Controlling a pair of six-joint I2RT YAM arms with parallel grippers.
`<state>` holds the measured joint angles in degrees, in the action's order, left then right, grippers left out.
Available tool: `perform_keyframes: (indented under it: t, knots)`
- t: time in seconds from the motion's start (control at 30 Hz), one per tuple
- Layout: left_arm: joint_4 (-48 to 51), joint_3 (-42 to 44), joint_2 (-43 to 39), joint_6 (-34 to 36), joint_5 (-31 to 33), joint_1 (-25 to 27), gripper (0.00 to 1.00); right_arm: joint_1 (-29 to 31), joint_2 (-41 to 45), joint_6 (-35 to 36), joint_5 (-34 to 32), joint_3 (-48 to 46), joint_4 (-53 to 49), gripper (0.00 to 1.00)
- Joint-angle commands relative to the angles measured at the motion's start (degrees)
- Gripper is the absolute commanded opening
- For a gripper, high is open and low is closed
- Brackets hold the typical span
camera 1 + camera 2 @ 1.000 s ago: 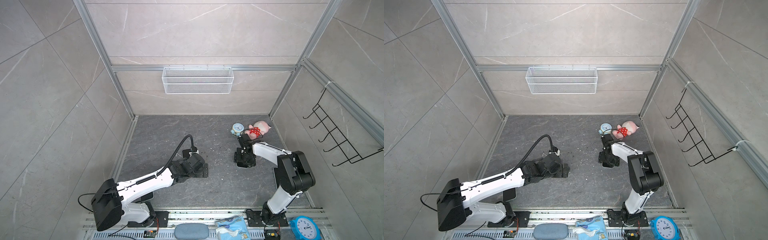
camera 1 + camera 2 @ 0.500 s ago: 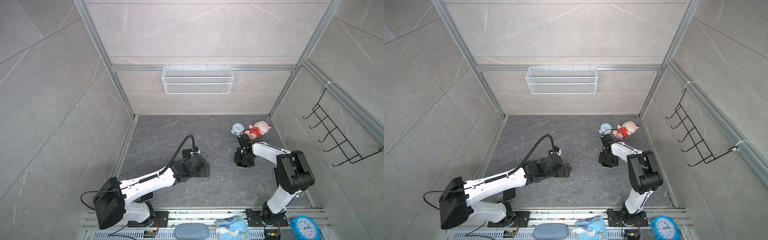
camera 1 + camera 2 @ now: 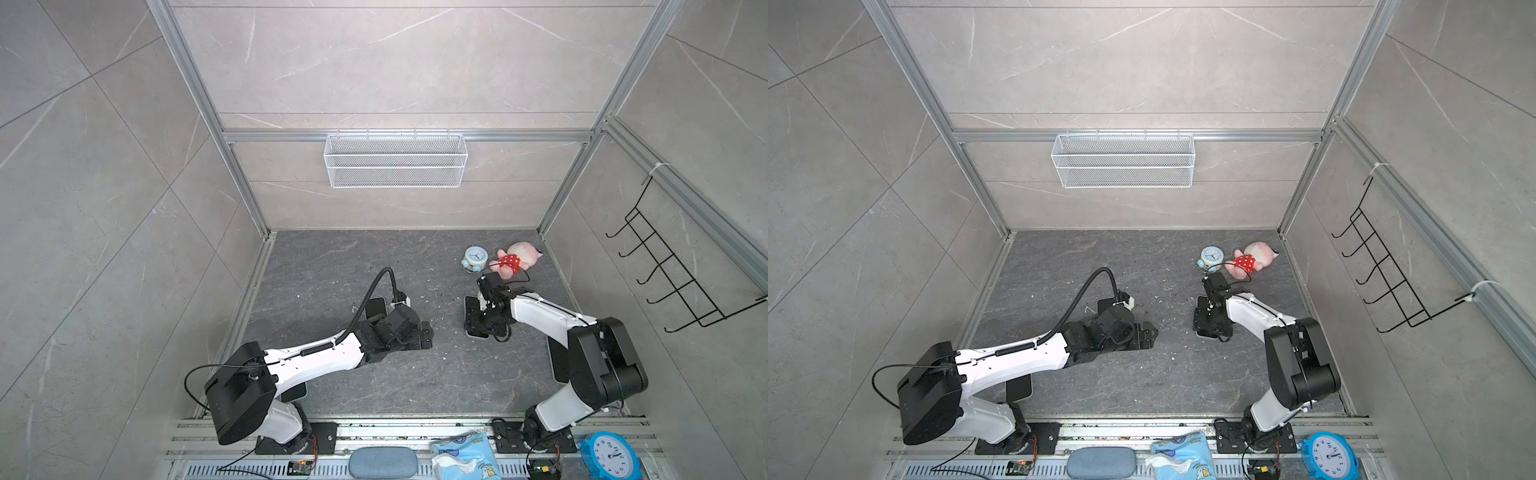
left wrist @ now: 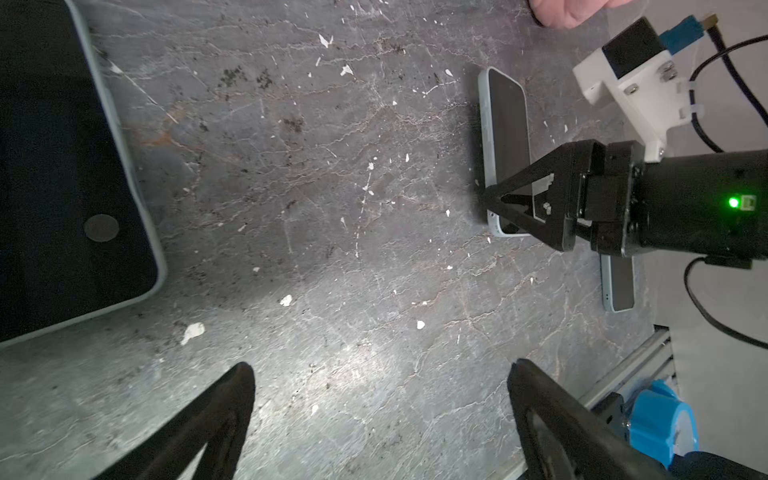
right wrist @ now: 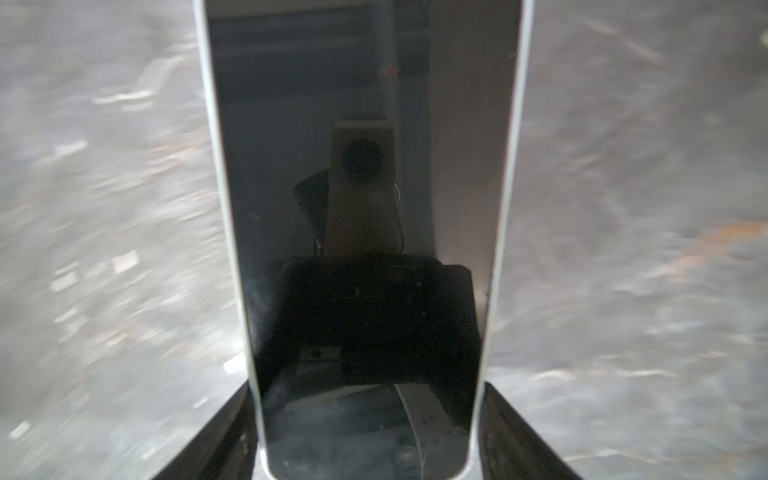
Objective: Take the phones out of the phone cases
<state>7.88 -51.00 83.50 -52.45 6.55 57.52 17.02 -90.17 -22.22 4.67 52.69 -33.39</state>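
Right wrist view has the right gripper [image 5: 365, 388] clamped across the phone case [image 5: 508, 187], one finger on each long edge, holding it up off the table [image 3: 374, 266] with the phone [image 5: 332, 104] still seated inside. Nearby the left gripper [image 4: 380, 368] hangs wide apart and empty, likely waiting to help. Since a second ago, the right jaws have narrowed onto the case and the left arm [image 3: 316, 361] has crept toward it.

Noted glossy black glass on the phone [image 5: 361, 166], smooth pale plastic on the phone case [image 5: 222, 166], matt veined grey stone on the table [image 4: 332, 208], matt black plastic on the left end effector [image 4: 380, 368], white metal mesh on the basket [image 3: 395, 160].
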Motion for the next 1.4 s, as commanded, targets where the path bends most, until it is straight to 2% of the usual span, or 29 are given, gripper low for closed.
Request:
perform_keyframes:
  t: [0.0,0.23,0.57,0.7,0.97,1.1,1.37]
  knots:
    - [-8.9,1.4,1.6,-2.9,-4.3,-1.2,0.96,5.1,4.1,2.0,5.2,-1.5,5.3,0.28]
    - [-16.0,3.4,4.7,-5.9,-7.3,-3.1,0.93,10.5,5.8,0.9,10.5,-5.0,11.2,0.24]
    - [-35.3,10.9,8.3,-13.4,-12.0,-7.1,0.82,14.9,8.8,1.8,13.6,-7.9,14.7,0.22]
    - [-37.9,11.1,9.8,-14.3,-12.5,-7.5,0.79,15.9,9.6,2.2,14.2,-8.5,15.1,0.22]
    - [-43.2,11.9,12.6,-16.0,-13.8,-8.4,0.61,17.5,9.9,2.5,14.4,-9.2,15.3,0.21]
    - [-44.4,12.2,13.4,-16.1,-13.9,-8.8,0.48,18.0,9.9,2.6,14.9,-9.1,15.2,0.19]
    - [-44.9,12.6,13.9,-15.6,-14.2,-9.4,0.34,19.0,10.2,2.7,16.3,-9.2,15.7,0.17]
